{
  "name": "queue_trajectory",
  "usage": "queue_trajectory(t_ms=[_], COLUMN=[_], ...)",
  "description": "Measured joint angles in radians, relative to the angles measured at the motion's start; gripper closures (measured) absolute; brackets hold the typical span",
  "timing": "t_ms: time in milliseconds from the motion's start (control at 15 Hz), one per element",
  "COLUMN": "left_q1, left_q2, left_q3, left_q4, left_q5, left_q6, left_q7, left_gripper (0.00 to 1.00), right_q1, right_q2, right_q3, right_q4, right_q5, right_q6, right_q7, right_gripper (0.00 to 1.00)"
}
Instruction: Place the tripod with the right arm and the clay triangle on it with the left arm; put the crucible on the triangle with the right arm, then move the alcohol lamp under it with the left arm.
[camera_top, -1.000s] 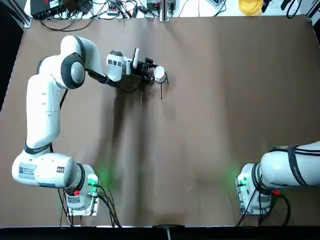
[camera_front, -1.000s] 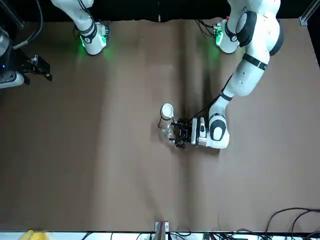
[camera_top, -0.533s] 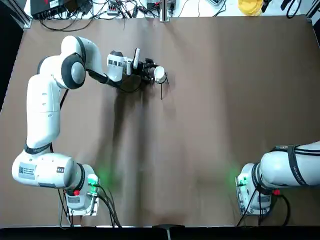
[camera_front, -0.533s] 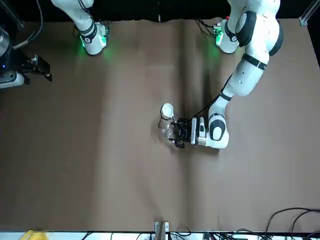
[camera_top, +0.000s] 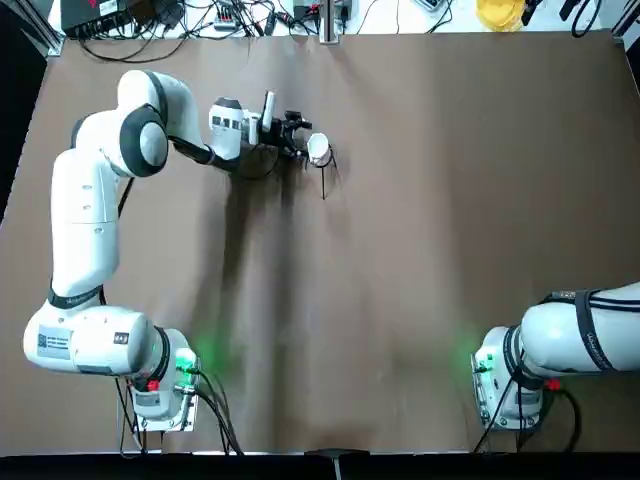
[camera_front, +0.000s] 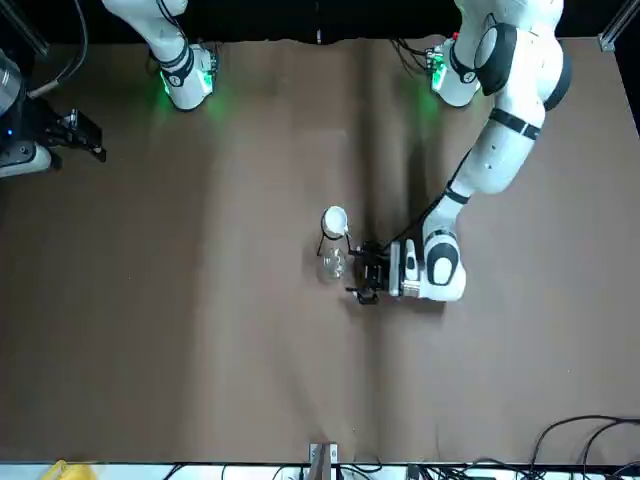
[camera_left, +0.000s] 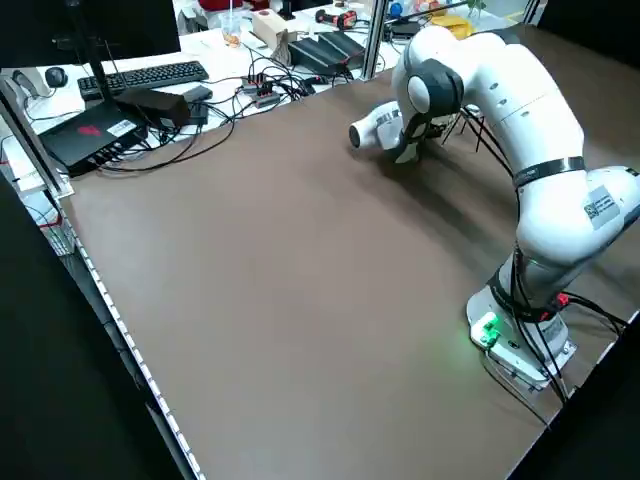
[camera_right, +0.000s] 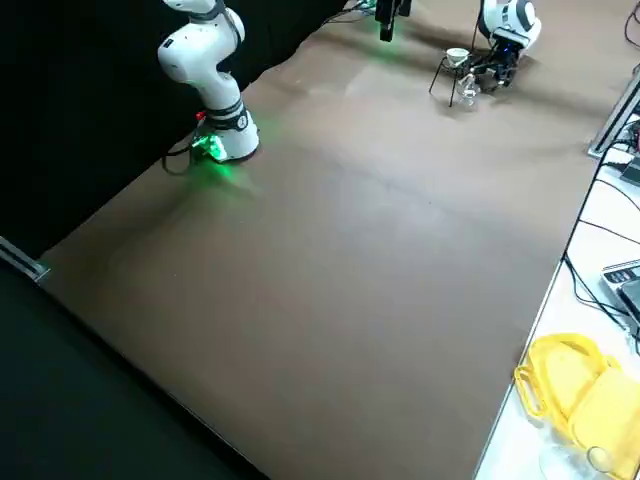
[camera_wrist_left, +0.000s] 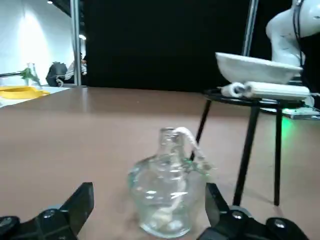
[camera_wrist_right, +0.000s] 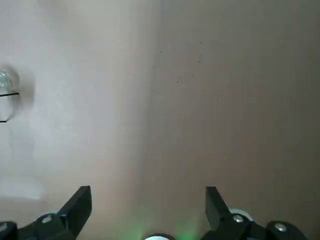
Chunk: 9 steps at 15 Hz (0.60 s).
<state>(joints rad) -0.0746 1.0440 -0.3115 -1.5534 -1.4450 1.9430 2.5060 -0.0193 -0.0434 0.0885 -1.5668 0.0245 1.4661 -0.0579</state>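
The left gripper (camera_front: 362, 273) has let go of the lamp (camera_front: 332, 264) and drawn back, fingers apart and empty. That leaves the lamp beside the stand (camera_wrist_left: 248, 131), so the task does not look done. The left wrist view shows the cup (camera_wrist_left: 255, 67) resting on the triangle (camera_wrist_left: 265, 89). The right gripper (camera_wrist_right: 148, 210) hangs open, well away.

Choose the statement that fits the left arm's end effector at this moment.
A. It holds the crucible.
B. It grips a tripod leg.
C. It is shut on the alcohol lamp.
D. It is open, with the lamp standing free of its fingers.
D: the left wrist view shows the left end effector open, the alcohol lamp standing clear of both fingers.
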Motion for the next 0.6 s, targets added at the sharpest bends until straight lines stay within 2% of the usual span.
queue_trajectory(t_ms=[200, 600], left_q1=[0.054, 0.189], left_q2=[-0.028, -0.144], left_q3=[0.003, 0.001], left_q4=[0.011, 0.025], left_q5=[0.083, 0.333], left_q6=[-0.002, -0.057], left_q7=[-0.103, -0.418], left_gripper=[0.01, 0.01], right_q1=[0.000, 0.000], right_q2=[0.000, 0.000], right_q3=[0.000, 0.000], right_q4=[0.000, 0.000], right_q5=[0.000, 0.000], right_q6=[0.000, 0.000], right_q7=[0.000, 0.000], right_gripper=[0.00, 0.00])
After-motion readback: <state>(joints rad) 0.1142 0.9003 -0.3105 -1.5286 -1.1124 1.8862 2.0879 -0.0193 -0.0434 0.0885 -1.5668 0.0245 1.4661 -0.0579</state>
